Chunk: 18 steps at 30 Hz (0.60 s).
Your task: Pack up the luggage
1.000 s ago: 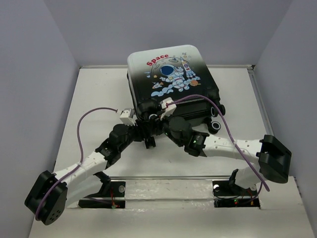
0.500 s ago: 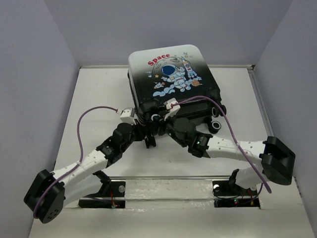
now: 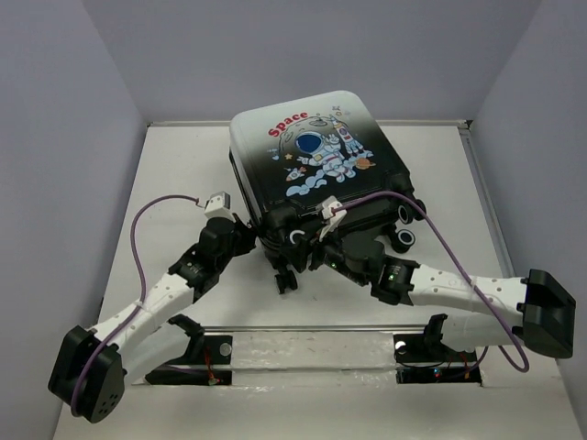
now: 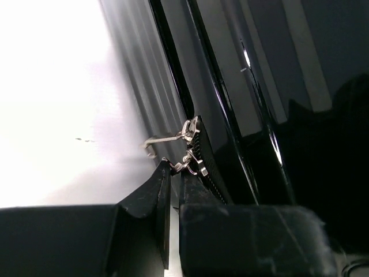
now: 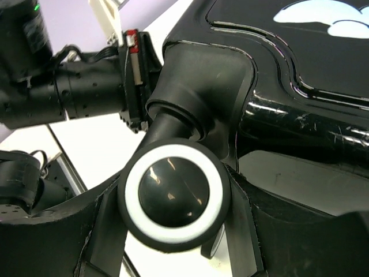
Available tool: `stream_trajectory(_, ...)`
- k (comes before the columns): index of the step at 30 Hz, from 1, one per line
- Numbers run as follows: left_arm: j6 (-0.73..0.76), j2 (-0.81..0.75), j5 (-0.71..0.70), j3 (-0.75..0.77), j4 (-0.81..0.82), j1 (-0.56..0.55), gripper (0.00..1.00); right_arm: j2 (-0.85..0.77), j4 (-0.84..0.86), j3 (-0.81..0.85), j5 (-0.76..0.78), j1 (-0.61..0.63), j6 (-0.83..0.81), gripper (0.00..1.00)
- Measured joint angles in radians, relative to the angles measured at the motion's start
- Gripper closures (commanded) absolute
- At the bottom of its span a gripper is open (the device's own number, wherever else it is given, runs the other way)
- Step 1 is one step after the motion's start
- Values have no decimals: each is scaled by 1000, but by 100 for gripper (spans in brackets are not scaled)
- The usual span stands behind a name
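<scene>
The luggage lies shut on the white table, astronaut and red "Space" print facing up, wheels toward me. In the left wrist view my left gripper is pinched shut on a metal zipper pull at the black zipper along the shell's side. In the top view it sits at the case's near left corner. My right gripper is shut on a black wheel with a white ring; its fingers flank the wheel. In the top view it is at the near edge.
Two more wheels stick out at the case's near right. Purple cables loop over both arms. Grey walls close in the table on the left, back and right. A metal rail runs along the near edge.
The suitcase has turned and its printed top has shifted left and a little nearer. Both arms have moved farther apart, staying at the near edge of the case.
</scene>
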Motion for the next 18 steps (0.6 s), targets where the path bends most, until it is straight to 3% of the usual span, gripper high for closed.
stream_trajectory(3,-8,67,25,60,-34,31,92,0,3,-1,-2,-6,-2,93)
stream_trajectory(4,-12,93,37,87,-48,42,83,0,3,-1,-2,-8,-2,93)
stream_trajectory(5,-16,107,41,101,-51,50,71,1,4,-1,-2,-12,-2,93)
stream_trajectory(6,-21,119,43,114,-58,57,41,1,4,-1,-3,-13,-2,93)
stream_trajectory(9,-32,95,-16,123,-103,90,1,15,8,3,-4,-10,2,91)
stream_trajectory(10,-39,82,-37,123,-110,103,1,26,10,11,-4,-7,6,86)
stream_trajectory(13,-35,-122,-127,141,-158,163,1,78,-18,71,-1,13,8,41)
stream_trajectory(14,-30,-175,-138,154,-174,163,1,105,-52,114,8,21,0,5)
stream_trajectory(15,-13,-242,-151,182,-197,162,1,120,-66,134,13,26,-3,0)
stream_trajectory(18,27,-369,-172,293,-244,162,1,196,-142,265,25,57,-29,0)
